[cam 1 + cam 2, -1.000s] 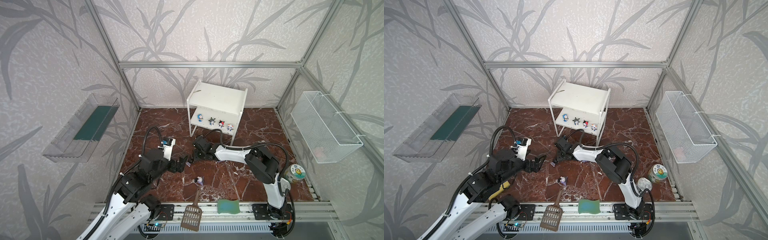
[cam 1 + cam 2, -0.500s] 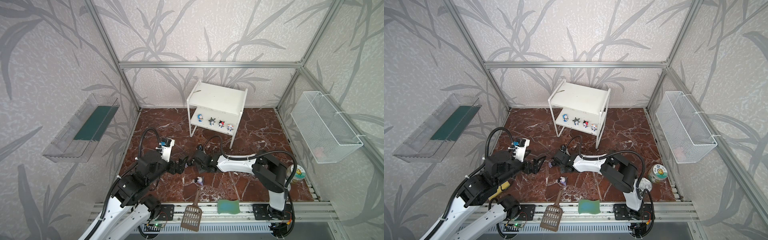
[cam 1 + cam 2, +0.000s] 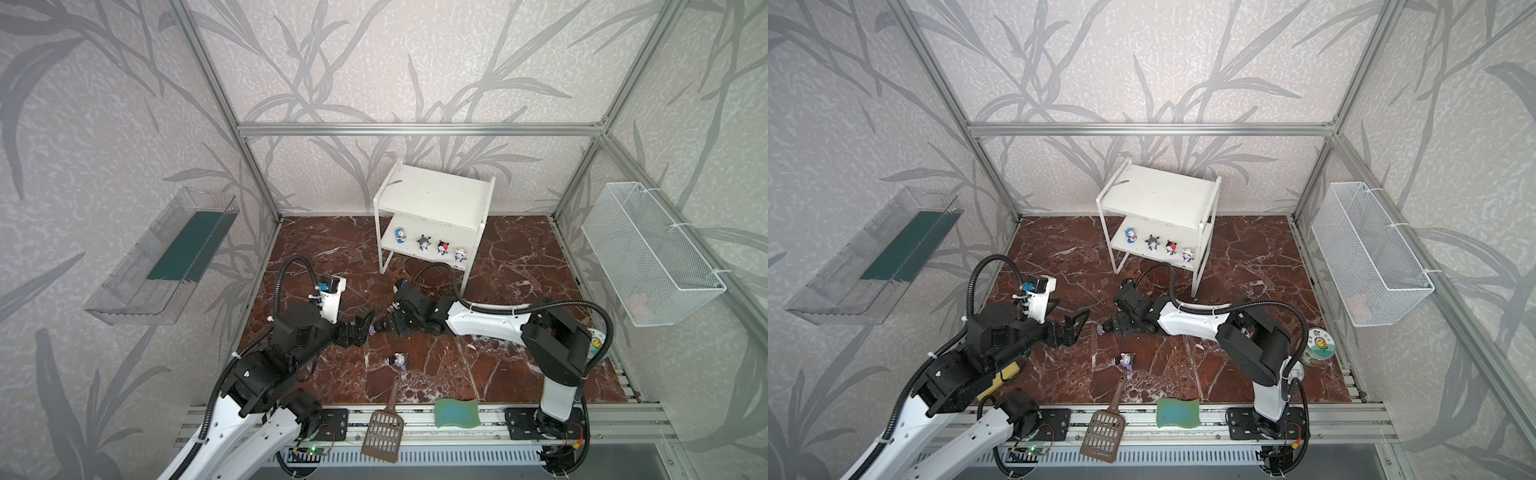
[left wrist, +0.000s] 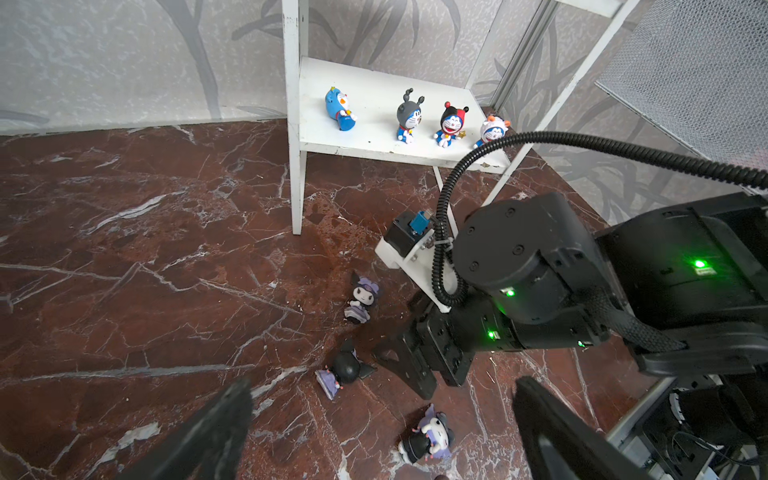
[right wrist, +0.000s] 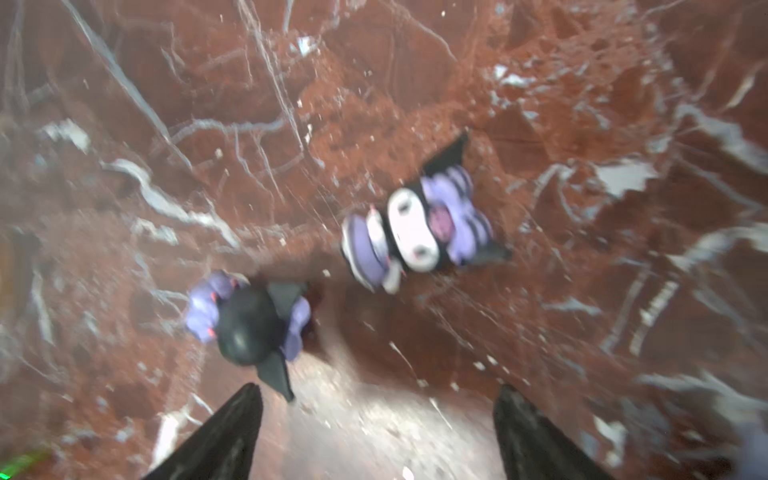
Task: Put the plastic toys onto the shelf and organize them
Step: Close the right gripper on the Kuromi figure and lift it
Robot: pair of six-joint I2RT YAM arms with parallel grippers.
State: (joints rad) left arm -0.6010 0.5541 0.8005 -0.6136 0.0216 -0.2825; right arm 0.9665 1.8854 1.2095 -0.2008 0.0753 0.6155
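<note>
The white shelf [image 3: 432, 199] stands at the back, with several small blue-white toys [image 4: 451, 122] in a row on its lower board. Three purple-black toys are on the marble floor: one upright [image 4: 360, 298], one lying face down [image 4: 343, 370] [image 5: 249, 324], and one lying nearer the front [image 3: 398, 360] [image 4: 426, 436]. My right gripper [image 3: 388, 324] [image 5: 380, 415] is open and low over the floor, with nothing between its fingers. The face-down toy lies just off its tips. My left gripper [image 3: 365, 328] [image 4: 382, 415] faces it from the left, open and empty.
A brown slotted scoop [image 3: 384, 432] and a green wavy sponge [image 3: 456, 412] lie on the front rail. A clear tray [image 3: 166, 253] hangs on the left wall and a wire basket [image 3: 652, 257] on the right wall. A round tin [image 3: 1318, 347] sits at the floor's right edge.
My right gripper has come forward from the shelf's front leg and opened its jaws. A purple toy now lies loose in front of it. The left arm has shifted only slightly.
</note>
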